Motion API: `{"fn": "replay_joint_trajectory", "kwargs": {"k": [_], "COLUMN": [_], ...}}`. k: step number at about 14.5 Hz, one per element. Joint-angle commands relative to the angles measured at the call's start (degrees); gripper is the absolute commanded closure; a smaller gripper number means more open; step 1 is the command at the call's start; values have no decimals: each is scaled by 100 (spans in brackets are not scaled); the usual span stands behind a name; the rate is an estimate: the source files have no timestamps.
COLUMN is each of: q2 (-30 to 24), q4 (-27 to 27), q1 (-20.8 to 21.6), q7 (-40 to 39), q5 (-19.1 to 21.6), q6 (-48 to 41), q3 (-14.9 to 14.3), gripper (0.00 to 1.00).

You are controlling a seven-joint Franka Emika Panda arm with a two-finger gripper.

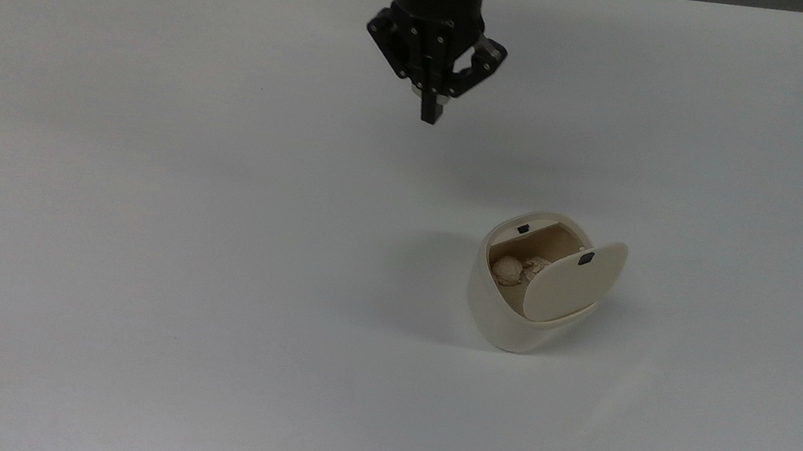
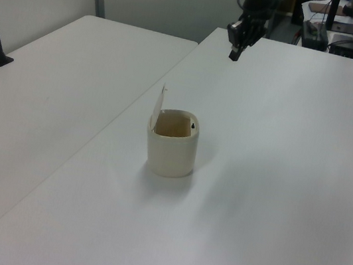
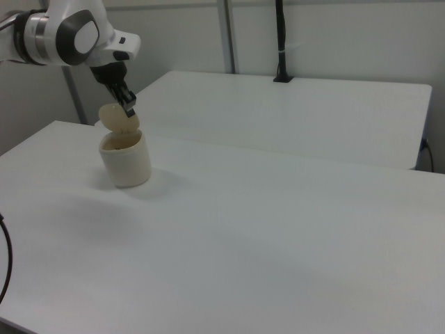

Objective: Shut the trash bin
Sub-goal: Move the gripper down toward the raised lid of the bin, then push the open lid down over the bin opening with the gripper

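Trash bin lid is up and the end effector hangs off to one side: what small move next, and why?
Probably carry the shut end effector toward the upright lid, behind its outer face. The trash bin is open, crumpled paper visible inside, and nothing touches the lid yet, so approach precedes pushing.

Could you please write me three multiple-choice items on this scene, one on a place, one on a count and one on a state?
1. In the top view, where is the gripper relative to the trash bin?
A. up and to the left
B. inside it
C. to its right

2. How many crumpled paper balls show inside the bin?
A. none
B. two
C. five

3. How does the lid stand?
A. shut flat
B. lying on the table
C. raised open

Answers: 1 A, it hangs over bare table well away from the bin; 2 B, two pale lumps lie side by side; 3 C, the tan inside is exposed.
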Motion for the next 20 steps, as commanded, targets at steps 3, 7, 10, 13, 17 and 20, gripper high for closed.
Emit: {"fn": "replay_joint_trajectory", "kwargs": {"k": [3,7,10,13,17,20], "q2": [955,1273,1449,1633,1783,1827], "q4": [1126,1171,1171,1267,1268,1250], "q1": [426,716,998,1103,1226,1235], "q7": [1738,2232,2471,2488,2497,2489], "q5": [-50,-50,-42,-33,-33,-33], "q6": [852,1837,2348,2455,2481,2464], "q3": [-135,-179,-346,-346,-337,-337], "gripper": [100,100,100,100,100,100]}}
